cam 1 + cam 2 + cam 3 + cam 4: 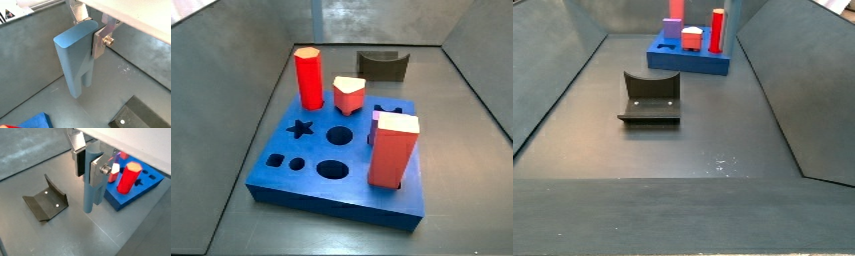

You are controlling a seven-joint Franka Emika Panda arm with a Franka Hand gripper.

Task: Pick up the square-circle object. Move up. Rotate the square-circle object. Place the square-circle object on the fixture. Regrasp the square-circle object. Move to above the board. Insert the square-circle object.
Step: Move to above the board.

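Note:
The gripper [91, 33] is shut on the square-circle object [72, 60], a slim grey-blue peg. It grips the peg near the peg's upper end, and the peg hangs upright above the grey floor. Both wrist views show the silver fingers [99, 172] pressed on the peg [90, 190], with the gripper [89, 164] around it. The fixture [45, 203] stands on the floor beside the peg and below it, and it shows in both side views [382, 64] [649, 95]. The blue board [137, 195] lies on the peg's other side. Neither side view shows the gripper, but both show part of the peg.
On the board [318, 190] stand a red hexagonal column [309, 78], a big red block with a pale top [393, 150] and a shorter red piece [349, 96]. Sloping grey walls [553, 90] enclose the floor. The board sits at the far end in a side view [687, 64].

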